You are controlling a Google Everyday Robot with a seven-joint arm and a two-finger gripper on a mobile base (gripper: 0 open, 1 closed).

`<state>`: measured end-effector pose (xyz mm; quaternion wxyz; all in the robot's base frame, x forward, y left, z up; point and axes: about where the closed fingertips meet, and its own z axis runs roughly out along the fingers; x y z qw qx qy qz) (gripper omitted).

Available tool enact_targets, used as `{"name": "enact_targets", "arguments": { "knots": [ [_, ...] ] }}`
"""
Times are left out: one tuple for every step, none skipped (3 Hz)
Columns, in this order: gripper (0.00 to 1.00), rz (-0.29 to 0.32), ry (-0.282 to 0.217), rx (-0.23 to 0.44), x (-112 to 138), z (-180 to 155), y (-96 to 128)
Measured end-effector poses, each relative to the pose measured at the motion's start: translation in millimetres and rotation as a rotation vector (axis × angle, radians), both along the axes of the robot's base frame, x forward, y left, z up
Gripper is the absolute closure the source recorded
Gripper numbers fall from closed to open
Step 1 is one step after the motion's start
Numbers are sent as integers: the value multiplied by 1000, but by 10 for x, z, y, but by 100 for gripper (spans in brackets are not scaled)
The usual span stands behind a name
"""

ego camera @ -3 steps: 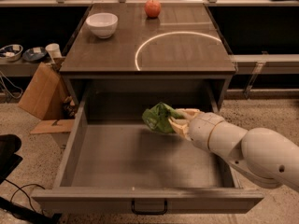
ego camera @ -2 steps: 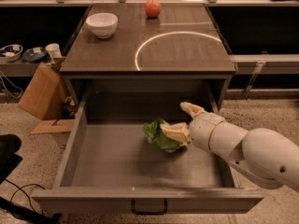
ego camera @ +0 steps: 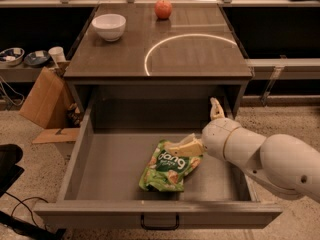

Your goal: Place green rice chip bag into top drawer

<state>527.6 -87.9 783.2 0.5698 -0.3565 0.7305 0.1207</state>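
Note:
The green rice chip bag (ego camera: pixel 167 167) lies flat on the bottom of the open top drawer (ego camera: pixel 110 169), a little right of the middle, its white "dang" lettering facing up. My gripper (ego camera: pixel 199 129) is inside the drawer at the bag's upper right, open. One pale finger (ego camera: pixel 183 147) rests at the bag's top edge; the other points up toward the drawer's back right corner. The bag is not clamped. The drawer's black handle (ego camera: pixel 159 221) is on the front panel.
The cabinet top (ego camera: pixel 200 59) carries a white bowl (ego camera: pixel 109 26) at the back left and a red apple (ego camera: pixel 163 9) at the back. A cardboard box (ego camera: pixel 45 99) leans on the left. My white arm (ego camera: pixel 275 161) crosses the drawer's right wall.
The bag, held up in the gripper a second ago, came down onto the drawer bottom. The fingers have spread apart and the bag now lies flat.

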Motion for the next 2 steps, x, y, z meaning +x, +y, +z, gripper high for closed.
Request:
{"name": "enact_targets", "arguments": {
  "knots": [
    [0, 33, 21, -7, 32, 267, 112],
    [0, 69, 38, -89, 42, 906, 202]
  ]
}}
